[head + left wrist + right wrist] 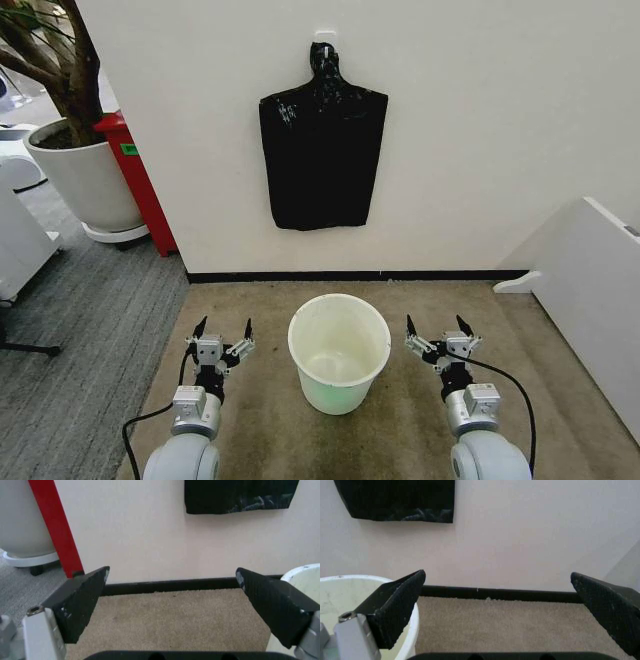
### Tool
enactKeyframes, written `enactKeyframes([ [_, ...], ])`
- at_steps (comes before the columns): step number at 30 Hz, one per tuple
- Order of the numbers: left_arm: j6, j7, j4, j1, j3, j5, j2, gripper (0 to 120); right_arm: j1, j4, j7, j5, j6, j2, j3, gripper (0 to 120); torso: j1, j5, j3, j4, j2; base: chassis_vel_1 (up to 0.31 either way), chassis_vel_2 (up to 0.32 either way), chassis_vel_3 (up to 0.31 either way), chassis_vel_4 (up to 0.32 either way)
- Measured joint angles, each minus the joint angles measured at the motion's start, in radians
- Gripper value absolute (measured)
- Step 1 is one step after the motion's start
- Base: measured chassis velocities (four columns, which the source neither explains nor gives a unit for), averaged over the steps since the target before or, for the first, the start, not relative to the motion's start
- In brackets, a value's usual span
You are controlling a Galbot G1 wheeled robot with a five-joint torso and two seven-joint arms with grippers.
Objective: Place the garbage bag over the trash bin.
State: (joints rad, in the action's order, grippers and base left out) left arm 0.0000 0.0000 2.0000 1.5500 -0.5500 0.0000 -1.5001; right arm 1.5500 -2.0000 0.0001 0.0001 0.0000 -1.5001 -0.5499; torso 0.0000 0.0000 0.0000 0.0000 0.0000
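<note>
garbage bag (322,150) hanging flat on wall | trash bin (339,352) upright on carpet below | left gripper (222,327) wide, left of bin | right gripper (438,325) wide, right of bin

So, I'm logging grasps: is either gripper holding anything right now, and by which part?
Nothing is held. The left gripper and right gripper are both open and empty, flanking the trash bin; the garbage bag hangs on the wall.

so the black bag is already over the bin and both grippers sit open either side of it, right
Not quite. In the head view the garbage bag hangs on the wall above the trash bin, which is bare. The left gripper and right gripper do sit open either side of it.
</note>
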Motion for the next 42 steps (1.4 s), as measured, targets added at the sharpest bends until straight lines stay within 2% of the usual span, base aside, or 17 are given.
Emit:
enactKeyframes([
  [42,0.000,-0.001,0.006,0.007,-0.002,-0.005,0.001,100,0.023,-0.025,0.002,0.002,0.006,-0.002,0.001,100,0.000,0.0002,0.000,0.0003,0.000,0.000,0.000,0.000,0.000],
])
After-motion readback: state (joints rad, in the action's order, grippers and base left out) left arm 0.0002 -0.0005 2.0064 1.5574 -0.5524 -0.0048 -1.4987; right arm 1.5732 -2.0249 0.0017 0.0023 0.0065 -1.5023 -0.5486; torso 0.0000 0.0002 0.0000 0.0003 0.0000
